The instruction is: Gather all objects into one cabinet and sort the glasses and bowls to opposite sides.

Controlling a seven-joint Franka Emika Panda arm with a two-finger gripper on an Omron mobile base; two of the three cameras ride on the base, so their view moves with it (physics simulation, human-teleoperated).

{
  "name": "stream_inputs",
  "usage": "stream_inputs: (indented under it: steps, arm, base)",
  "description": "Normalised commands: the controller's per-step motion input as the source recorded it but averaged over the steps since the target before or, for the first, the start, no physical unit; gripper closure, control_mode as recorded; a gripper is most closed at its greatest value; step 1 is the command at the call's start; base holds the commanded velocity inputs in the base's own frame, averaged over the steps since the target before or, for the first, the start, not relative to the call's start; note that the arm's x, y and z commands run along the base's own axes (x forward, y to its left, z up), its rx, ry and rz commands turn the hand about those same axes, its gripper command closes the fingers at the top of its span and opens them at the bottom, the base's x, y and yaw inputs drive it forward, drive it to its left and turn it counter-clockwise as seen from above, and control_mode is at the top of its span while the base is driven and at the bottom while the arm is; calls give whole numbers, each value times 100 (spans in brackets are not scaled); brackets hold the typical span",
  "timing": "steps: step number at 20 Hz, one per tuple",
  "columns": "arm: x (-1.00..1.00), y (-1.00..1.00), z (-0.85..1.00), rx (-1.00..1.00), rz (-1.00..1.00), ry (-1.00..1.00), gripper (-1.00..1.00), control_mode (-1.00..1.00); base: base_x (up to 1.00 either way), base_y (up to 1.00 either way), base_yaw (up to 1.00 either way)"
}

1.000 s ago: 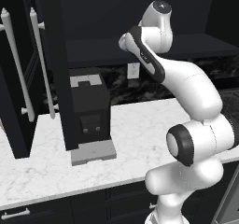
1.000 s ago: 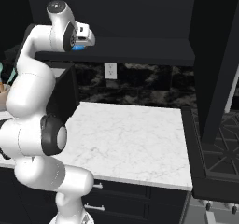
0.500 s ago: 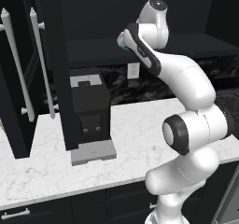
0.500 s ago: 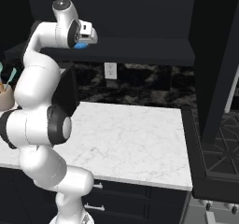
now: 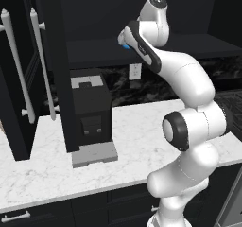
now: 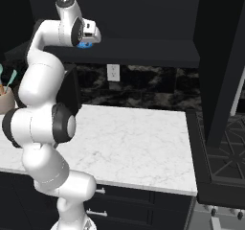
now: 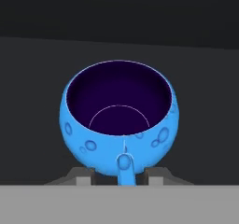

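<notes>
shelf (image 5: 94,48) | 1 blue bowl (image 7: 120,117) is held up at shelf height, upright | gripper (image 7: 119,174) fingers are apart on either side of a nub low on the bowl | judged light, rigid, glossy, slippery; rim or wall judged better than nub

Dim, flat, shadowless rendered light

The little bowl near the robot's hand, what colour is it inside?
Dark purple inside the bright blue bowl, clearest in the hand view.
</notes>
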Motion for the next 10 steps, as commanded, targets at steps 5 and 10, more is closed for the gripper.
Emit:
stream_inputs:
  steps: [5, 10]
  arm:
    - [-37, -3, 2, 0, 0, -2, 100, -100]
    - [-100, -10, 30, 2, 0, -11, 100, -100]
  base:
    - [0, 0, 0]
    - [0, 0, 0]
